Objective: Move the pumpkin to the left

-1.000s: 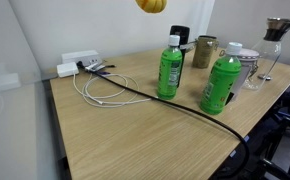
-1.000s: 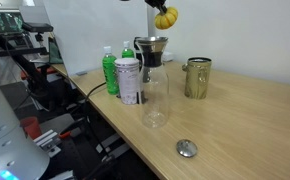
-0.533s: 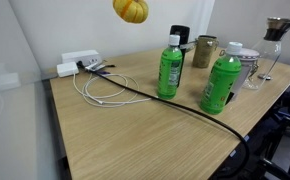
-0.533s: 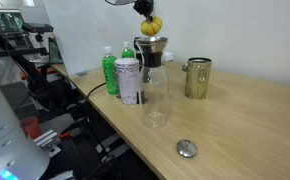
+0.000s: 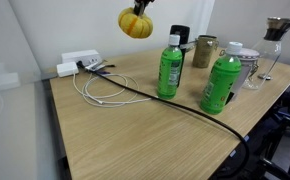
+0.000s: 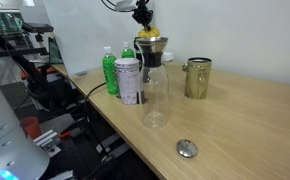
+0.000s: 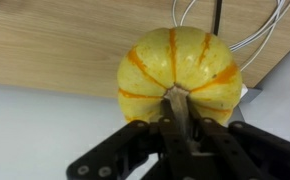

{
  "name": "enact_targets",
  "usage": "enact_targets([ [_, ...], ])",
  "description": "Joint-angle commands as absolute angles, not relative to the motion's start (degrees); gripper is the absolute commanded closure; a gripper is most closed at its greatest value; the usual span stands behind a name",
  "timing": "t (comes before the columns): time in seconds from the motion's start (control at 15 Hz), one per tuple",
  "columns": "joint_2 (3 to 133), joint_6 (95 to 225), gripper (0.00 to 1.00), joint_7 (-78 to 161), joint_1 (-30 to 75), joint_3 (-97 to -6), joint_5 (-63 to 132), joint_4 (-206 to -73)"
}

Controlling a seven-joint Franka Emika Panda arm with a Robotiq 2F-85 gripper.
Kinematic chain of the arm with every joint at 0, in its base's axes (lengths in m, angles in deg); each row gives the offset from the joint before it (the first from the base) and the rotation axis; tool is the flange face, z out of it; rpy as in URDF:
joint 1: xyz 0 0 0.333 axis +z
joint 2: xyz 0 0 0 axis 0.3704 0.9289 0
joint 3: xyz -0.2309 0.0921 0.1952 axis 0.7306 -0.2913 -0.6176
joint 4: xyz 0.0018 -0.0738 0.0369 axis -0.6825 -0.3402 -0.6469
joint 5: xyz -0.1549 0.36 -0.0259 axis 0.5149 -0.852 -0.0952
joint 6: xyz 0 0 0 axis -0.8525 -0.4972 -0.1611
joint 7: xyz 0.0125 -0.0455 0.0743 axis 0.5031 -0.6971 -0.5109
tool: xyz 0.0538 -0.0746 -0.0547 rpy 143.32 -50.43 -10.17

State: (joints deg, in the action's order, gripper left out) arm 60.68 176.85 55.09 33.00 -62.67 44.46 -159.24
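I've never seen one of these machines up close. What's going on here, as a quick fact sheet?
Held thing: pumpkin, yellow with orange stripes
Grip: jaws closed on its stem, seen in the wrist view
Height: in the air above the table, touching nothing else
On the table: green bottles, white box, black cable
Also there: metal cup, glass jug, small round lid

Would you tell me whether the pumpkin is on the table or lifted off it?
Lifted off: in an exterior view the pumpkin hangs above the table, and the wrist view shows the gripper shut on its stem.
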Motion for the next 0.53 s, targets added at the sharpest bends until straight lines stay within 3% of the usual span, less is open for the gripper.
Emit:
enact_targets([
  [0.0, 60.6, 176.8, 0.83, 54.7, 33.4, -62.2, 44.1, -159.2],
  [0.13, 60.6, 176.8, 0.83, 54.7, 33.4, -62.2, 44.1, -159.2],
  [0.2, 60.6, 176.8, 0.96, 54.7, 33.4, -62.2, 44.1, -159.2],
  [0.47, 65.4, 177.6, 0.96, 51.9, 35.1, -64.2, 42.6, -155.3],
])
